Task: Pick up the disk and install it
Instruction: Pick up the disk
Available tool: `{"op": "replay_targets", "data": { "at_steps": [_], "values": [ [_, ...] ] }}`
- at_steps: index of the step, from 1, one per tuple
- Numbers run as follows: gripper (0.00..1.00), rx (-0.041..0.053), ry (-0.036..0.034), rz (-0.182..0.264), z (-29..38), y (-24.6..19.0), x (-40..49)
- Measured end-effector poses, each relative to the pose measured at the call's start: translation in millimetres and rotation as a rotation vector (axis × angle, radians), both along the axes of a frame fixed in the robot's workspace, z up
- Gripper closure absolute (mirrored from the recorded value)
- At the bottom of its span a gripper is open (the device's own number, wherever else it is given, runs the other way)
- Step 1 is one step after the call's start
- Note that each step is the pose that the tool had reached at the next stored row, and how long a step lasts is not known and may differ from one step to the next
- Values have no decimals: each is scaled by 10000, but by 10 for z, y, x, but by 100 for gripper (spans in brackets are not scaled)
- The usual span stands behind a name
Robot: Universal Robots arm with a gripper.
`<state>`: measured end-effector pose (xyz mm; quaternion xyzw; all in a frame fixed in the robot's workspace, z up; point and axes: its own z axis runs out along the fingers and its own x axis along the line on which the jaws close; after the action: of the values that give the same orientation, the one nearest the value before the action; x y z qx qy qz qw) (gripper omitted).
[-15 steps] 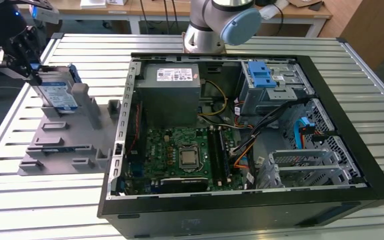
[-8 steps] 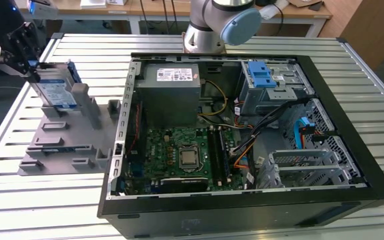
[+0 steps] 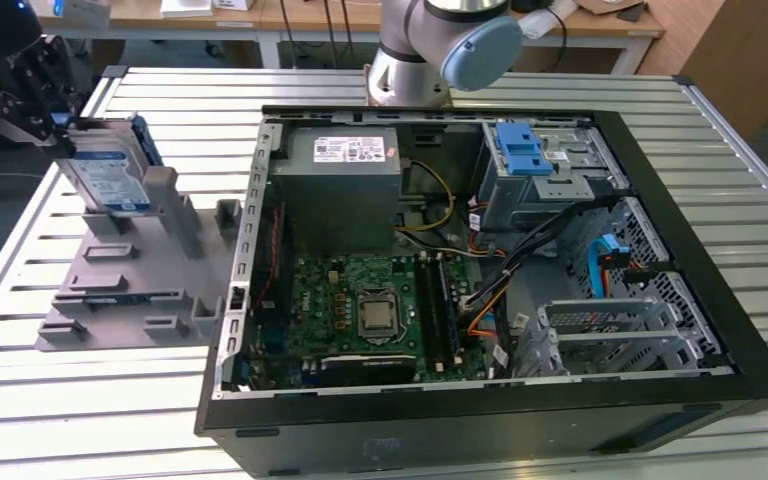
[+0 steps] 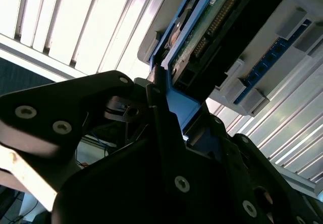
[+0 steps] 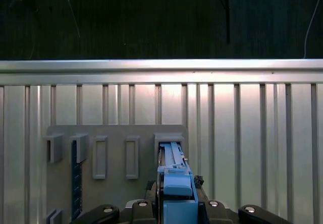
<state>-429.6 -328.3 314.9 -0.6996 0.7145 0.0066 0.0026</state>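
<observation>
While clamped by the gripper (image 3: 61,118), stands upright at the exterior view's left: disk (image 3: 107,170), blue carrier rail along its edge, lower end at or in a slot of the grey holder (image 3: 124,280) on the slatted table (image 3: 37,400); seated or just raised, cannot tell. Fingers (image 4: 157,118) narrow, closed on the rail. Step in hand, by judgement: pick-up. Install not yet done; drive cage (image 3: 544,185) inside the open computer case (image 3: 704,300) well apart. Calls for a firm, square hold, no tilt against slot walls.
</observation>
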Motion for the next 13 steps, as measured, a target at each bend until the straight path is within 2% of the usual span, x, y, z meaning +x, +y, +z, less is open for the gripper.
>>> {"op": "replay_targets", "data": {
  "at_steps": [9,13],
  "values": [
    [63,1,0,0,120,0,0],
    [63,2,-4,0,134,0,0]
  ]
}}
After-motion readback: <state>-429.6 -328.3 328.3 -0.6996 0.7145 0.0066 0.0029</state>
